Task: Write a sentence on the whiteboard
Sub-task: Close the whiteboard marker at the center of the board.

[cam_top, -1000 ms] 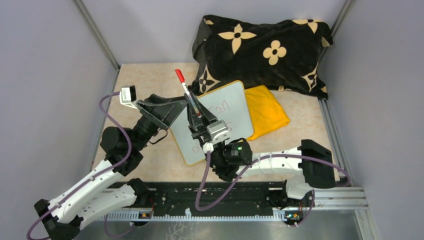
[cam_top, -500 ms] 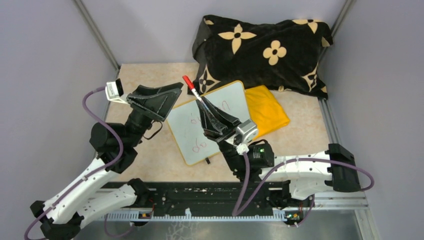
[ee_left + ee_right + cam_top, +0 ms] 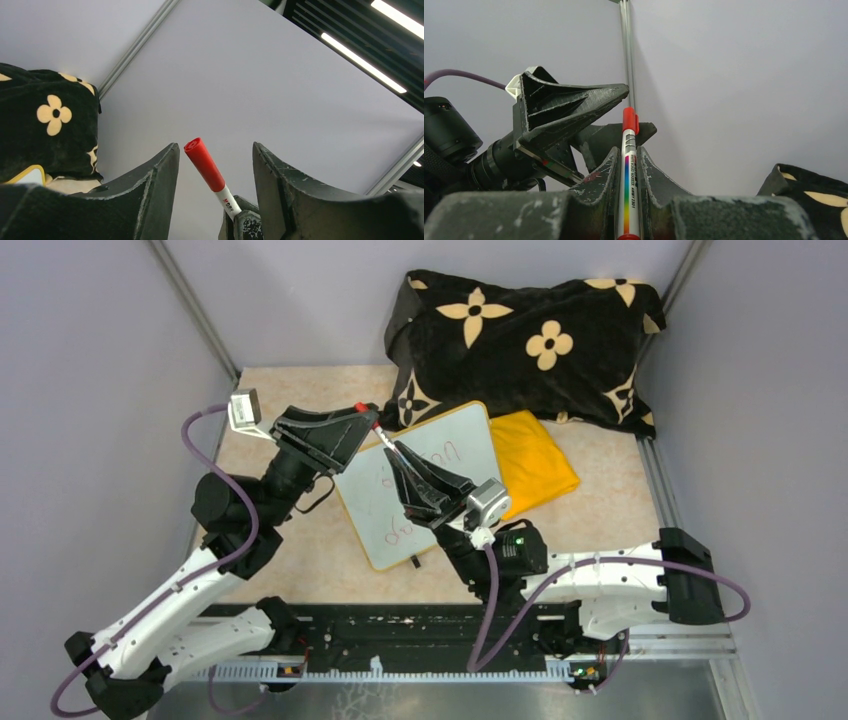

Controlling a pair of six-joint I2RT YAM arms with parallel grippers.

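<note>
Marker barrel: small dark print runs lengthwise beside a rainbow stripe. Only "2301", at the 6 o'clock end, can be read. Whiteboard — the red handwritten sentence, clearest toward 7 o'clock, is too small to read.

Soft, even light is coming from overhead, so the table around the marker is showing only faint, diffuse shadows and the whiteboard under it is reading evenly white. In the left wrist view, bright ceiling strips are glowing above and right of the marker, while the fingers of the left gripper flanking it are sinking into dark shade.
</note>
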